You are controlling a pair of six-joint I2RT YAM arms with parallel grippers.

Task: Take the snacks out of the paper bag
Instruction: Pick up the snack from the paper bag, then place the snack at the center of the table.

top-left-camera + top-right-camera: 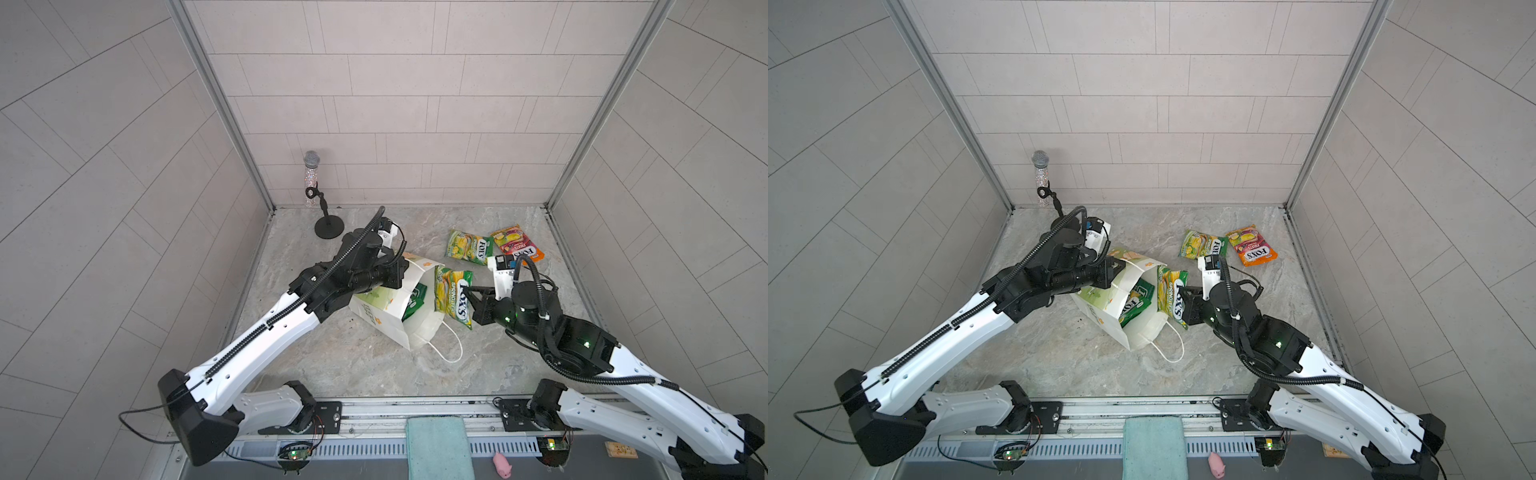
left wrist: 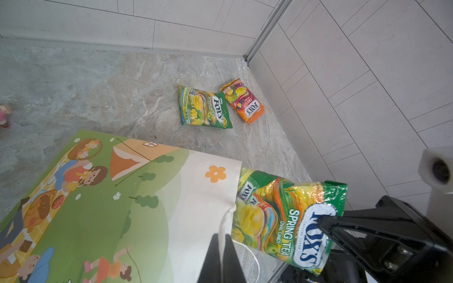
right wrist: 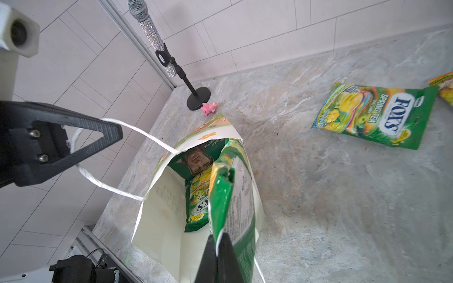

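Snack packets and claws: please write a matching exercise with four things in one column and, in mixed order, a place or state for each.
Things
1. orange-red glossy FOX'S packet
2. dark green glossy crisp bag
3. left claw
4. right claw

Places or states
A. shut on a yellow-green glossy FOX'S packet
B. flat on the grey stone-look table
C. shut on a white cord handle
D. deep inside the white paper bag

Pairs: 1-B, 2-D, 3-C, 4-A

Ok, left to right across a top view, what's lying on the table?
Microphone stand → paper bag → loose yellow-green FOX'S packet → orange-red FOX'S packet. Skipped: held packet, overlapping.
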